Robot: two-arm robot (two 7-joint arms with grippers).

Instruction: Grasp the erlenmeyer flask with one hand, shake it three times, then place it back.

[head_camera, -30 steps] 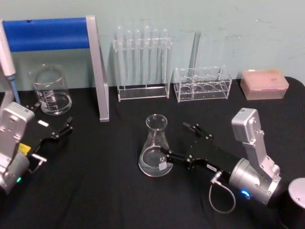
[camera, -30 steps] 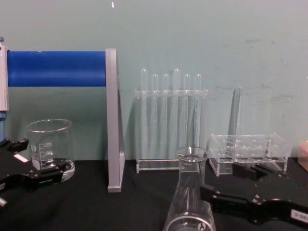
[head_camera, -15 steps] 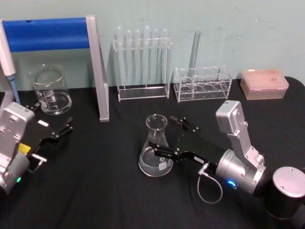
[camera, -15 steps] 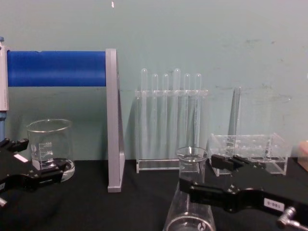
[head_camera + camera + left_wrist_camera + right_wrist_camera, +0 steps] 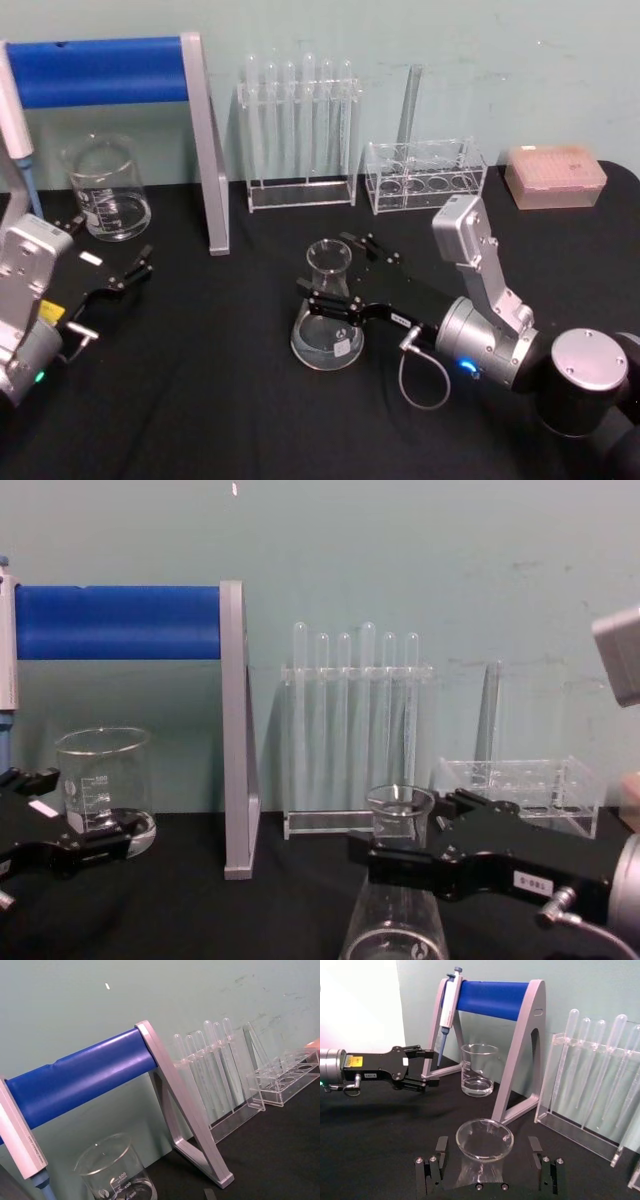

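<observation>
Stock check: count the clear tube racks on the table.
2. The tall rack stands at the back behind the erlenmeyer flask; the low rack sits right of it. None seems hidden.

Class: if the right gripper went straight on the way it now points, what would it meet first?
The erlenmeyer flask: its neck stands between the open fingers of the right gripper, so the gripper's palm would probably reach the glass first.

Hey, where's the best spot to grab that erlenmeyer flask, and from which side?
Grip the erlenmeyer flask at its narrow neck, just under the flared rim, coming in level from the robot's right. It stands upright, and the cone below probably widens too much. The right gripper straddles the neck, open; the left gripper sits by the beaker.
</observation>
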